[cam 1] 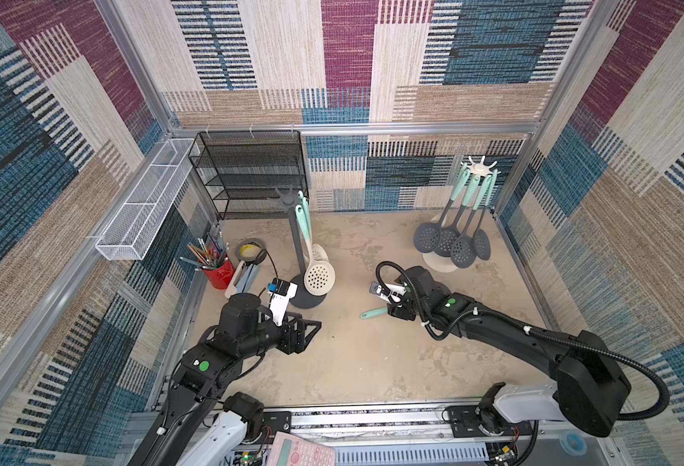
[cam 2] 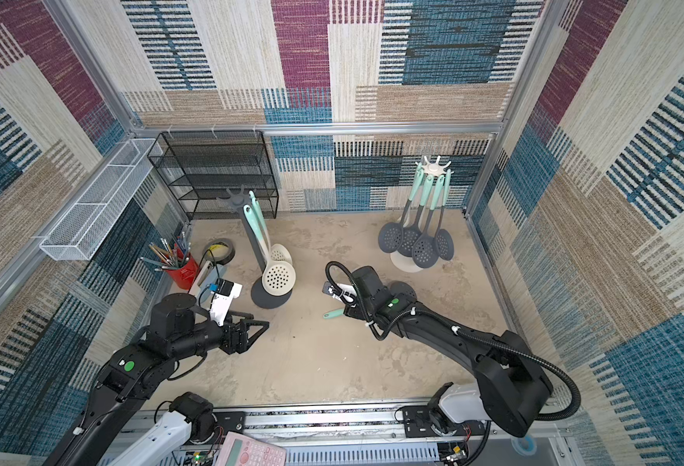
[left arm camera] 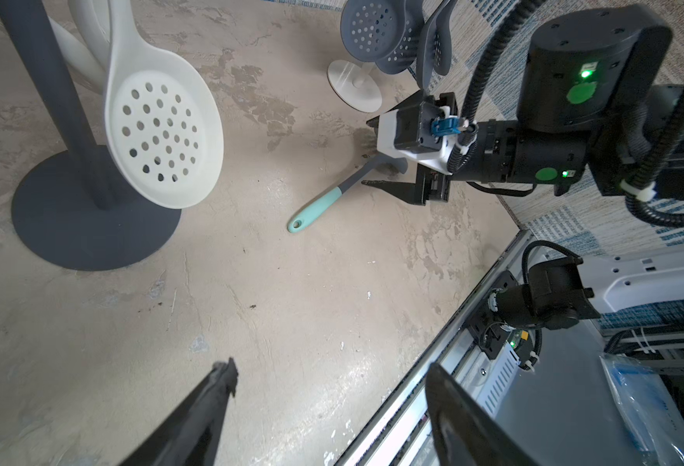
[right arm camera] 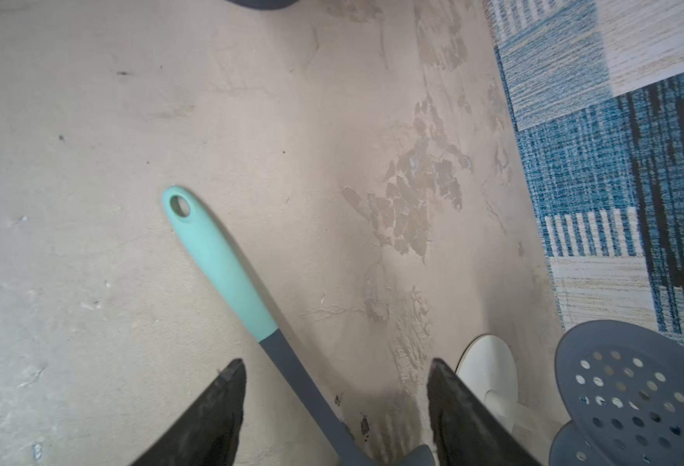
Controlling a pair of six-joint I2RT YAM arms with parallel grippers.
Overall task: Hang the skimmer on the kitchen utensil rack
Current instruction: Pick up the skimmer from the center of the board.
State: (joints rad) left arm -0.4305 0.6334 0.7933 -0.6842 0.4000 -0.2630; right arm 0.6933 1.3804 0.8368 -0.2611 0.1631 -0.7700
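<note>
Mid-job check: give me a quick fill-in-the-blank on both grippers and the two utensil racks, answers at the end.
The right gripper straddles the shaft of the loose skimmer with jaws ___.
The left gripper holds ___.
The white rack carries ___ grey skimmers.
The dark rack carries ___ cream skimmers.
Answers: open; nothing; four; two.

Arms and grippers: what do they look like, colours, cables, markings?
Both the left arm and right arm are black with white base links and round green stickers. A black corrugated hose runs along the right one. Fingers are black triangles.
</note>
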